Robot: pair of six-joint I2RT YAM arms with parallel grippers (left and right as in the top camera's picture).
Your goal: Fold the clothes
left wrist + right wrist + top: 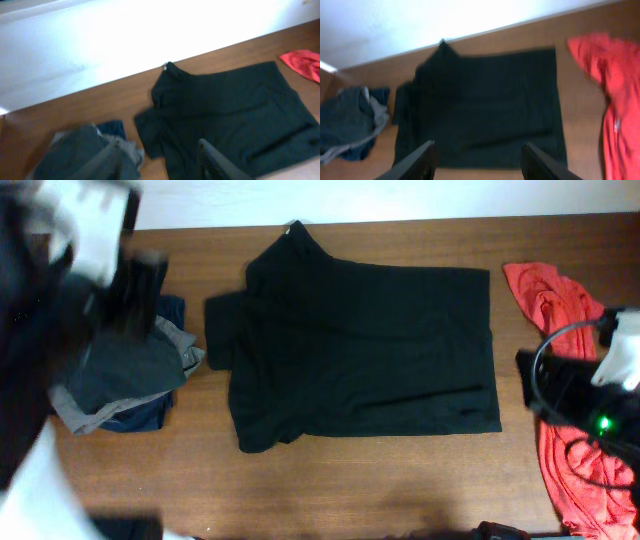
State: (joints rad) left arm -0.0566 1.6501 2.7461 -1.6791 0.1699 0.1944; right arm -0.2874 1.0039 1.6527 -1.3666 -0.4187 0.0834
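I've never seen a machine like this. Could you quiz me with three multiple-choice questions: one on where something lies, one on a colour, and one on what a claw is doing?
1. Where does the red-orange garment lie relative to the black T-shirt?
A) on top of it
B) apart from it, toward the table's right end
C) tucked under it

2. What colour tops the pile of folded garments at the left?
A) dark grey
B) yellow
C) white

3. How does the right claw stand?
A) shut on the T-shirt
B) open, holding nothing
C) shut on the red-orange garment

Answers:
1. B, bare wood separates them in the overhead view.
2. A, its top layer is dark grey.
3. B, the right wrist view shows its fingers apart with nothing between them.
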